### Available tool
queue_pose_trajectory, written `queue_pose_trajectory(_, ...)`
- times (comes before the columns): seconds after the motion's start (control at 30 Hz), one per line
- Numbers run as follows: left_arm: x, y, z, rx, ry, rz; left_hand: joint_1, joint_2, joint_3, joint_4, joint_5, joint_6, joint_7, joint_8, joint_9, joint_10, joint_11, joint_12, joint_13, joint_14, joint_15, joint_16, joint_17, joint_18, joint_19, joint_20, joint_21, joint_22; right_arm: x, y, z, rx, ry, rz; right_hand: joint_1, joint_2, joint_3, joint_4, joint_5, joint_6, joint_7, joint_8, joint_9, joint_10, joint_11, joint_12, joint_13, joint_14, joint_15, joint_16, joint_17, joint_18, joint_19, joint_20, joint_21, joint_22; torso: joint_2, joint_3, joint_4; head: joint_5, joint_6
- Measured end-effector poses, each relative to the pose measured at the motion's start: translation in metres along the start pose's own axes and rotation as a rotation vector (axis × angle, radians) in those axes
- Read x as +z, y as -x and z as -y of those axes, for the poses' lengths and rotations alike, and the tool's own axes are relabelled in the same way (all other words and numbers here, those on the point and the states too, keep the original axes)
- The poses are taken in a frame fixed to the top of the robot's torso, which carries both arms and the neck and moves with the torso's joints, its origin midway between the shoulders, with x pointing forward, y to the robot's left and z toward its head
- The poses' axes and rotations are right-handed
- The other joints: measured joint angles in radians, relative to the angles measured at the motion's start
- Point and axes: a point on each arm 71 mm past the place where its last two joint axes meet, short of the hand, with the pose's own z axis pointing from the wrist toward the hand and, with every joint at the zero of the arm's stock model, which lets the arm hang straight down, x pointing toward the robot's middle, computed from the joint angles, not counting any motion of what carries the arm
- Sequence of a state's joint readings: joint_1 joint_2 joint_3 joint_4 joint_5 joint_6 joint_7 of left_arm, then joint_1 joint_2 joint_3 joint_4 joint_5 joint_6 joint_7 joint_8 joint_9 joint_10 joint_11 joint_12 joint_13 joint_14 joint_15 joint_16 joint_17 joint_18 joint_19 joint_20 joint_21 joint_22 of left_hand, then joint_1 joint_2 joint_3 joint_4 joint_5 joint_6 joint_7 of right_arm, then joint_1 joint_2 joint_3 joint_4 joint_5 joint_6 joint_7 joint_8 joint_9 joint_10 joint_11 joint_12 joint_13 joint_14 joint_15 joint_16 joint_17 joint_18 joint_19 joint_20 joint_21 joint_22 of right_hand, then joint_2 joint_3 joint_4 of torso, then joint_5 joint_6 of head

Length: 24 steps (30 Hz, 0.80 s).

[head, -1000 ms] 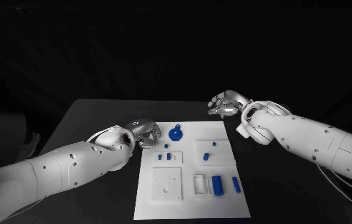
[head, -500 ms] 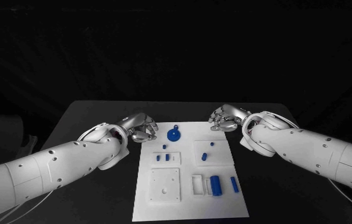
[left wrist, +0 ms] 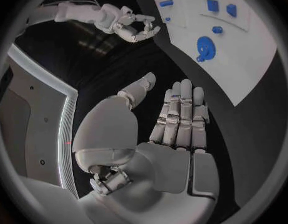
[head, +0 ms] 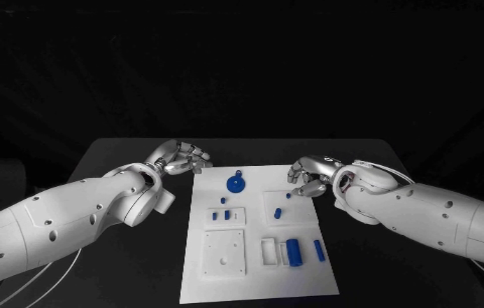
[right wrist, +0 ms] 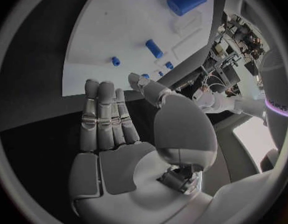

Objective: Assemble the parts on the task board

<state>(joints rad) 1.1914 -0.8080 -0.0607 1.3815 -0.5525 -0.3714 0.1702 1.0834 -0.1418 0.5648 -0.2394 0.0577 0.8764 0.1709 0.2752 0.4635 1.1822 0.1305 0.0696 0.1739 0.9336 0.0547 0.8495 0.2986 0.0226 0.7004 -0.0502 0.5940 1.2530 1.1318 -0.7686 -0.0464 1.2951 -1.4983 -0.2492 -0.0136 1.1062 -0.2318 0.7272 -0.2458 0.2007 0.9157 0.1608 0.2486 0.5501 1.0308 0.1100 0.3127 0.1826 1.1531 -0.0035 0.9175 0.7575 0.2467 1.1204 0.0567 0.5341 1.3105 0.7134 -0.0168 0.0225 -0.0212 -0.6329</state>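
The white task board (head: 257,273) lies lengthwise in the middle of the black counter (head: 121,154), with bare dark counter on its left, right and far sides. The left hand (head: 180,159) is over the open counter just beyond the board's far left corner, apart from the board. Its fingers are stretched out flat and side by side, gripping nothing. The right hand (head: 308,175) sits at the board's far right edge, beside a small blue peg (head: 289,196); its fingers are loosely extended and it grasps nothing. Whether it touches the board cannot be told. On the board, a blue gear (head: 234,184) lies at the far end. A blue cylinder (head: 294,252) and a slim blue bar (head: 319,250) lie near the right front.
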Motion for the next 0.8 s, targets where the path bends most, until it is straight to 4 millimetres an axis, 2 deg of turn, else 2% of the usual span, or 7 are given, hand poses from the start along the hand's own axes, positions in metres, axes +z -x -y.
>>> queue_pose_trajectory(0.27, 0.0, 0.0, 0.0, -0.134, 0.001, 0.01, 0.003, 0.008, -0.008, -0.006, 0.0, -0.007, 0.0, 0.0, 0.0, 0.0, 0.0, 0.0, -0.001, 0.014, -0.001, -0.013, 0.0, 0.0, 0.004, 0.004, -0.002, 0.0, 0.004, -0.022, -0.011, -0.093, 0.026, -0.016, 0.033, -0.033, 0.054, 0.038, -0.082, 0.011, -0.004, 0.006, -0.012, 0.049, -0.006, -0.058, -0.02, 0.014, 0.0, -0.002, 0.0, -0.006, 0.012, -0.001, -0.006, -0.001, 0.001, -0.0008, -0.0003, 0.0, -0.002)
queue_pose_trajectory(0.8, -0.001, 0.001, 0.0, -0.195, -0.005, 0.012, -0.003, 0.015, -0.013, -0.006, 0.0, -0.01, 0.004, 0.0, 0.0, 0.0, 0.0, 0.0, -0.002, 0.021, -0.001, -0.024, 0.002, 0.0, 0.004, 0.004, -0.01, 0.0, 0.008, -0.035, -0.013, -0.176, 0.004, 0.022, 0.051, -0.051, 0.117, 0.075, -0.136, 0.022, -0.008, 0.01, -0.026, 0.088, -0.011, -0.101, -0.032, 0.023, -0.005, -0.002, 0.001, -0.006, 0.019, -0.005, -0.012, -0.001, 0.002, -0.0003, 0.0015, 0.008, -0.011)
